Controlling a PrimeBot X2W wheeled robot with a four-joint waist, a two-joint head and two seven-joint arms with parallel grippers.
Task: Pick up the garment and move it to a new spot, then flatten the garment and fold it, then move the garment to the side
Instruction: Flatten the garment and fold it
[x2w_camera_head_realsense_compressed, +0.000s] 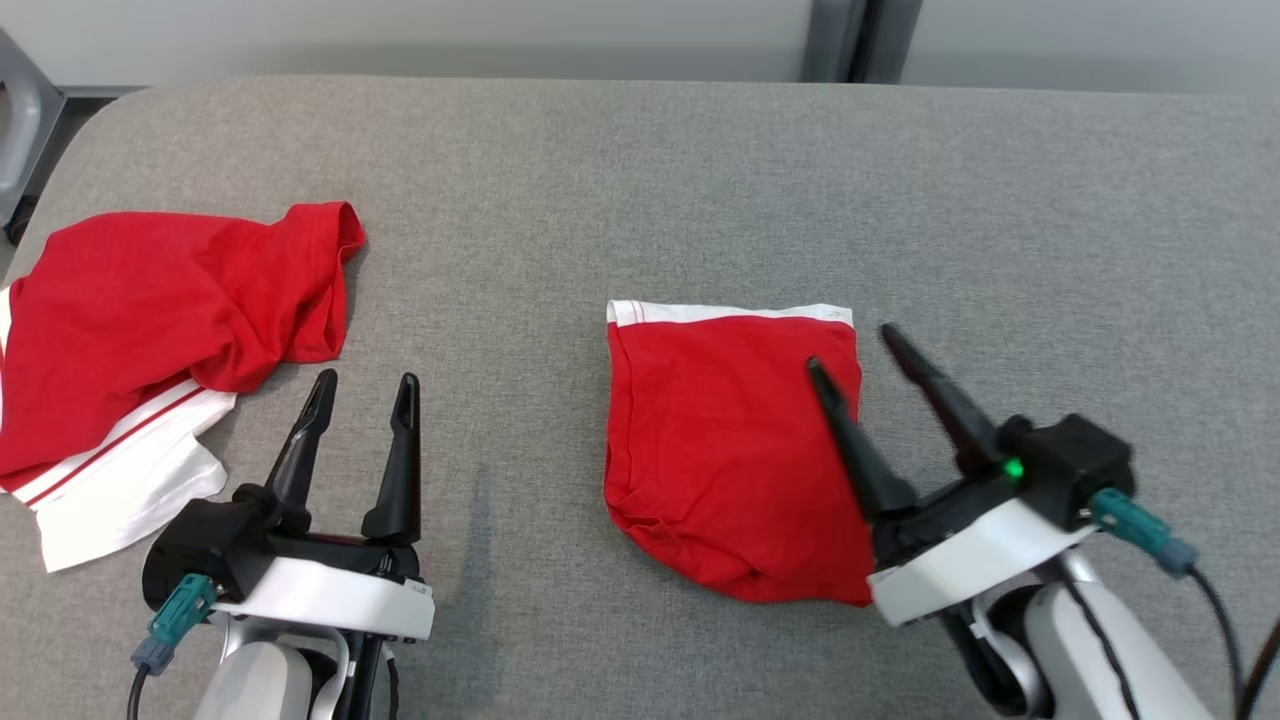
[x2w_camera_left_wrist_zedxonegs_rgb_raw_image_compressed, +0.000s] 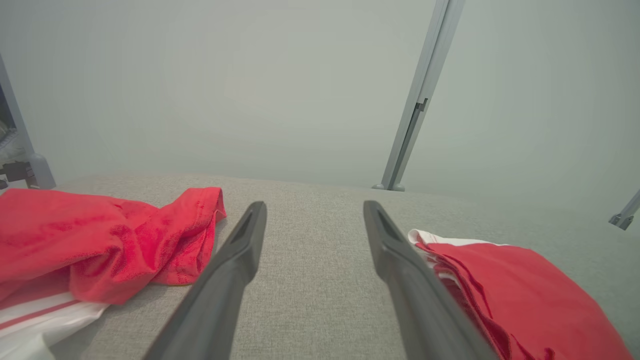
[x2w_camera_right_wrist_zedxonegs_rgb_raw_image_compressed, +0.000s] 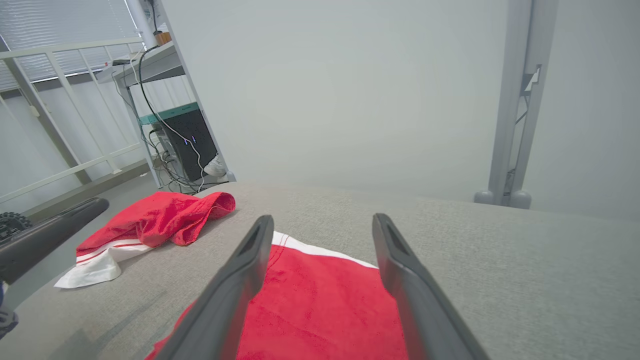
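A folded red garment with a white band along its far edge lies on the grey surface right of centre; it also shows in the left wrist view and the right wrist view. My right gripper hovers open over the garment's right edge with nothing between its fingers. My left gripper stands open above bare grey cloth between the two garments, fingers apart and empty.
A second red garment with white, red-striped trim lies crumpled at the left edge of the grey padded surface. Beyond it stand a metal post, a railing and a shelf with a black box and cables.
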